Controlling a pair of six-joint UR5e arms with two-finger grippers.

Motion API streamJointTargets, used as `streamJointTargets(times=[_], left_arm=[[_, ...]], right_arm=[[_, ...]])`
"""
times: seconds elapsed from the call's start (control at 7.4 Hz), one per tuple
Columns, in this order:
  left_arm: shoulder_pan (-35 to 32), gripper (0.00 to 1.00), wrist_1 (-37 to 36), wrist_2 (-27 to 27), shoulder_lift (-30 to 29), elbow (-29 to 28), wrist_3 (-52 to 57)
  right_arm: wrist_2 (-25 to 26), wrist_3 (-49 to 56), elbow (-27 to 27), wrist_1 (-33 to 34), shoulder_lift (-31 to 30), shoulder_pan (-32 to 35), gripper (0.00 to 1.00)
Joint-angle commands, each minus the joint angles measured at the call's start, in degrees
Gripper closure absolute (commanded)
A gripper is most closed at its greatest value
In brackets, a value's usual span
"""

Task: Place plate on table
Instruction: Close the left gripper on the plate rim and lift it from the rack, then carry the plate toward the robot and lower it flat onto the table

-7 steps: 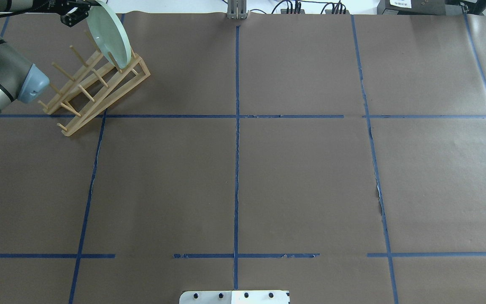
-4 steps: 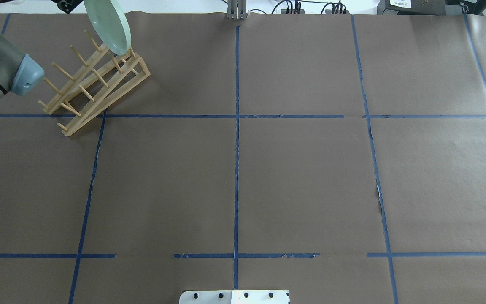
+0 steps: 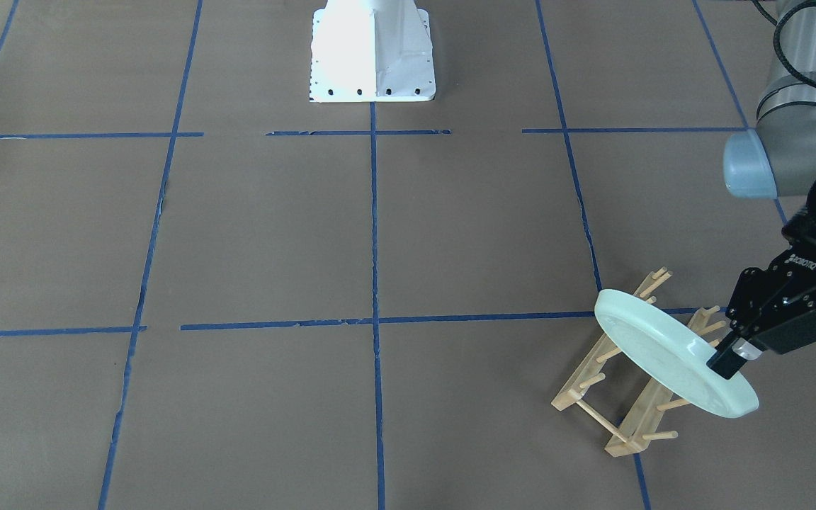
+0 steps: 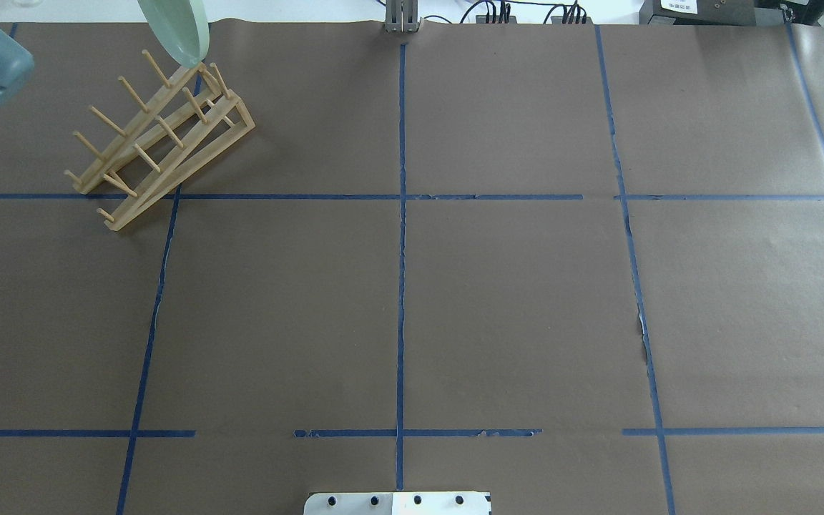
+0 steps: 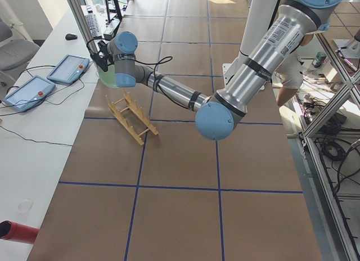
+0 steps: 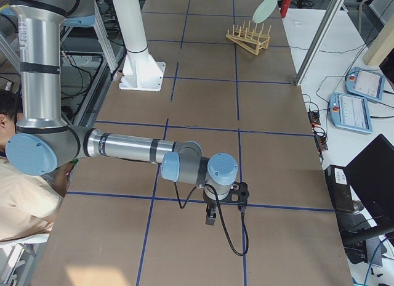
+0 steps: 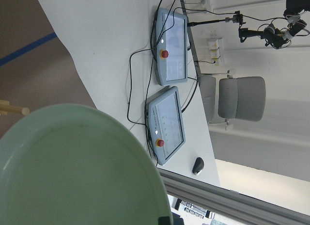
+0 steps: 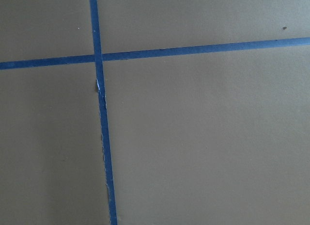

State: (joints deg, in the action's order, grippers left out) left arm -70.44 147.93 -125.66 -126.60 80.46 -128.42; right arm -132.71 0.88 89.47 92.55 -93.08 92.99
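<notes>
The pale mint-green plate (image 3: pixel 666 358) is held tilted on edge above the far end of the wooden peg rack (image 3: pixel 617 400), clear of the pegs. My left gripper (image 3: pixel 725 360) is shut on the plate's rim. In the overhead view only the plate's lower part (image 4: pixel 177 32) shows at the top edge, over the rack (image 4: pixel 162 136). The plate fills the lower left of the left wrist view (image 7: pixel 72 167). The brown paper table (image 4: pixel 512 300) with blue tape lines lies below. My right gripper (image 6: pixel 210 219) hangs low over the table at the other end; I cannot tell whether it is open.
The white robot base (image 3: pixel 372 53) stands at the table's near-robot edge. Two tablet pendants (image 5: pixel 48 81) and cables lie on the white bench beyond the rack. A person (image 6: pixel 18 193) sits beside the right arm.
The left gripper has lifted the plate up out of the rack's pegs and carried it toward the far edge. The left arm's elbow has moved up and left in the overhead view.
</notes>
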Motion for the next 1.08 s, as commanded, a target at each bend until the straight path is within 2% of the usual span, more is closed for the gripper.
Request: streamJointTargets(times=[0.0, 0.14, 0.27, 0.41, 0.54, 0.68, 0.81, 0.95], left_arm=[[0.6, 1.0, -22.1, -3.4, -5.1, 5.7, 8.9], [4.0, 1.0, -35.7, -2.8, -7.2, 9.7, 15.9], [5.6, 1.0, -47.4, -2.7, -10.6, 10.8, 24.4], [10.5, 1.0, -60.8, 2.3, -14.8, 10.5, 30.3], [18.3, 1.0, -71.6, 11.7, -18.2, 8.5, 34.9], [23.6, 1.0, -78.8, 17.2, -20.9, 3.0, 38.9], [27.4, 1.0, -83.0, 18.2, -21.8, -2.9, 44.1], [31.1, 1.0, -83.4, 18.3, -20.2, -3.9, 46.8]], right_arm=[[0.0, 0.0, 0.0, 0.0, 0.0, 0.0, 0.0], [0.0, 0.0, 0.0, 0.0, 0.0, 0.0, 0.0], [0.0, 0.0, 0.0, 0.0, 0.0, 0.0, 0.0], [0.0, 0.0, 0.0, 0.0, 0.0, 0.0, 0.0], [0.0, 0.0, 0.0, 0.0, 0.0, 0.0, 0.0], [0.0, 0.0, 0.0, 0.0, 0.0, 0.0, 0.0], [0.0, 0.0, 0.0, 0.0, 0.0, 0.0, 0.0], [0.0, 0.0, 0.0, 0.0, 0.0, 0.0, 0.0]])
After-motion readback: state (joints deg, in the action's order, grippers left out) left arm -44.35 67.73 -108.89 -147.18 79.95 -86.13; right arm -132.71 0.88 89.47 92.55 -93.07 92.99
